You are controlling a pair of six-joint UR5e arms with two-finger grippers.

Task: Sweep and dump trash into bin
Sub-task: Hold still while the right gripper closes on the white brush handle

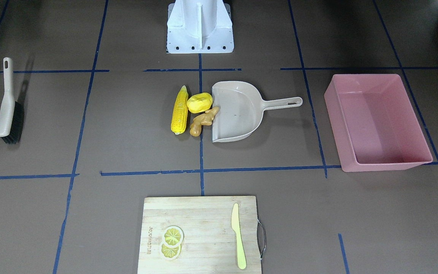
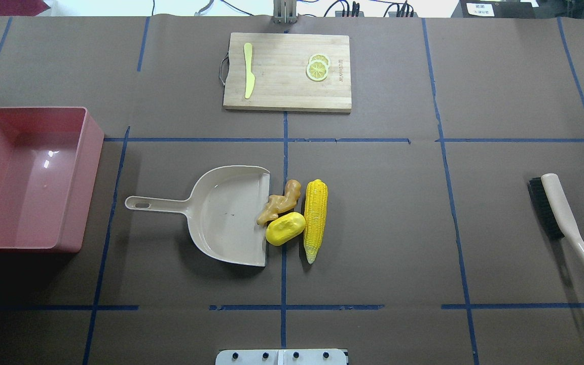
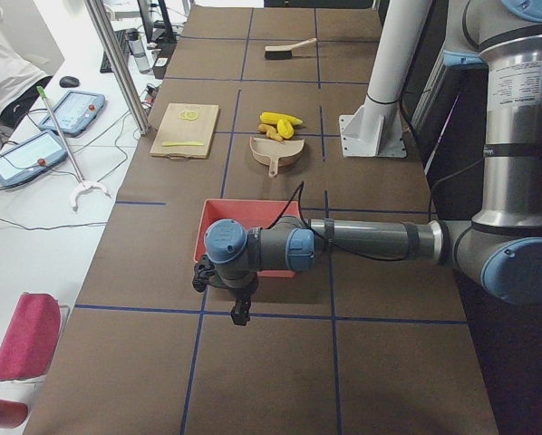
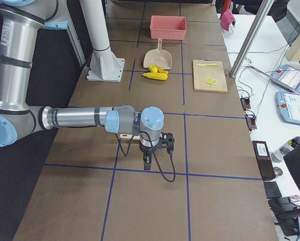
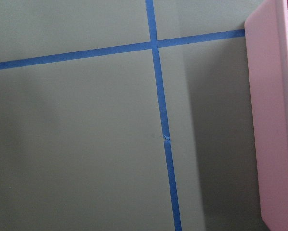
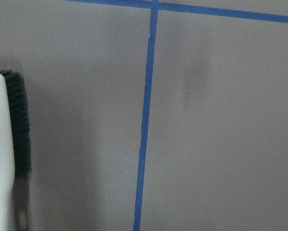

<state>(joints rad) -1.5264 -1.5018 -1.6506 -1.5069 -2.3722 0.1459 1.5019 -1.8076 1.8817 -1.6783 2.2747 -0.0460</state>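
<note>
Looking from overhead, you find the yellow toy corn cob (image 2: 316, 218), the yellow lumpy potato-like piece (image 2: 285, 228) and the tan knobbly ginger root (image 2: 281, 202) bunched on the brown counter (image 2: 373, 203), at the open mouth of the beige plastic dustpan (image 2: 226, 218). The large pink rectangular plastic tub (image 2: 83, 197) sits well apart, toward the robot's left. The left claw (image 3: 240, 313) hangs just beside that tub, and the right claw (image 4: 147, 164) hangs near the beige black-bristled brush (image 2: 566, 223). You cannot tell how far either claw is parted.
</note>
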